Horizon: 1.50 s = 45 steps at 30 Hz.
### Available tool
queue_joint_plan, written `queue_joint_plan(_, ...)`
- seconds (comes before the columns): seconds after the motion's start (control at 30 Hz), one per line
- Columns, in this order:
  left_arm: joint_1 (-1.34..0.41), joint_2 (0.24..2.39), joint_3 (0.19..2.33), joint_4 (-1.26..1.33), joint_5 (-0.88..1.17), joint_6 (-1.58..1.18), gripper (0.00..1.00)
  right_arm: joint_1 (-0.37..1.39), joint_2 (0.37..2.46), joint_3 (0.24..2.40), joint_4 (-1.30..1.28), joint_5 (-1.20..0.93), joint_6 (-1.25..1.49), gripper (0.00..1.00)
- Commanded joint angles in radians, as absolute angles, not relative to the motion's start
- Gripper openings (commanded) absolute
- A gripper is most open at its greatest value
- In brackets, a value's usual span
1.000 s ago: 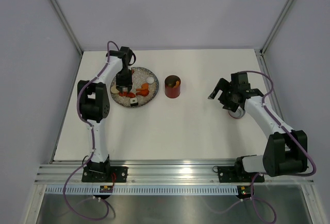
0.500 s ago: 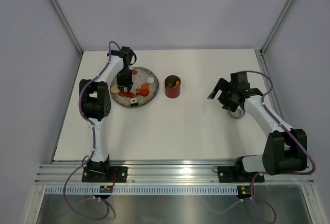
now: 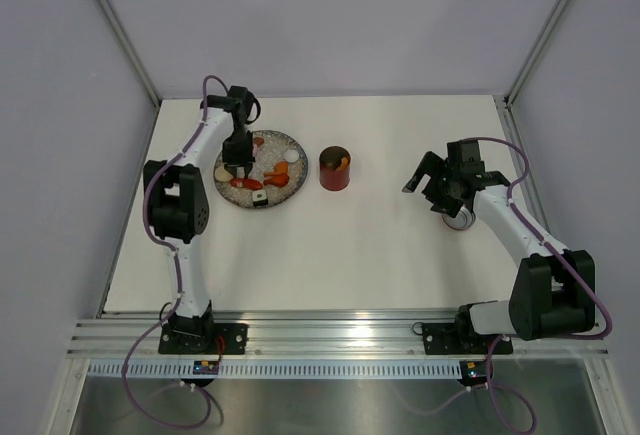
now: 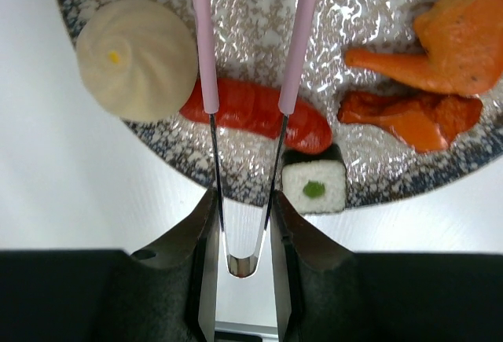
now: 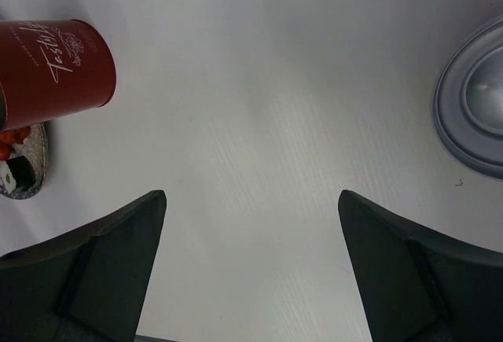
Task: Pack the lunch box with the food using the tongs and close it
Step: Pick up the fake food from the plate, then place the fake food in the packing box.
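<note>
Step in hand: by my reading, picking the next piece of food off the plate [image 4: 251,0]; the packing looked partly done and the closing not yet begun.
Left end effector [image 4: 244,218]: clamped on the joined end of the tongs [image 4: 206,59], squeezing the two pink arms fairly near each other above the plate.
Tongs: in the left wrist view their arms ran across a long red piece [image 4: 244,112]; the tips lay past the frame's top edge, so I could not tell if they held anything.
Other food: a white bun [image 4: 137,59], a small rice roll [image 4: 314,187] and two orange pieces [image 4: 448,35] lay on the plate.
Lunch box [image 3: 336,169]: upright on the desk [image 3: 350,255] just right of the plate, open, with something orange showing inside.
Lid [image 5: 475,110]: silver side up on the desk, well apart from the lunch box, beside the right arm.
Right end effector [image 5: 251,271]: jaws spread wide, gripping nothing.
Next move: probably nipping one piece between the tips, lifting it clear and carrying it over the narrow mouth of the lunch box.
</note>
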State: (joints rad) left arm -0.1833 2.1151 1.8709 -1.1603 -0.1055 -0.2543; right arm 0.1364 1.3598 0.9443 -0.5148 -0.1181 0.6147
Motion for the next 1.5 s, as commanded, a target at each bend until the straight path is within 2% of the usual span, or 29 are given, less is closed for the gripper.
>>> queue_joint_plan(0.0,-0.176,1.984,1.842,-1.126,-0.107,-0.255,0.0,0.138,1.356,0.974,-0.482,-0.135,0.614,0.99)
queue_joint_plan(0.43,-0.187,1.839,1.752,-1.106,-0.064,-0.252,0.0,0.14,1.344,0.962,-0.477,-0.141,0.624,0.99)
queue_joint_plan(0.8,-0.336,1.692,1.755,-1.152,-0.098,-0.242,0.0,0.138,1.348,0.98,-0.482,-0.138,0.623,1.0)
queue_joint_plan(1.17,-0.59,1.733,1.802,-1.181,-0.08,-0.256,0.0,0.14,1.341,0.994,-0.494,-0.138,0.621,0.99)
queue_joint_plan(1.47,-0.64,1.77,1.801,-1.172,-0.063,-0.258,0.0,0.14,1.328,0.976,-0.494,-0.135,0.621,1.0)
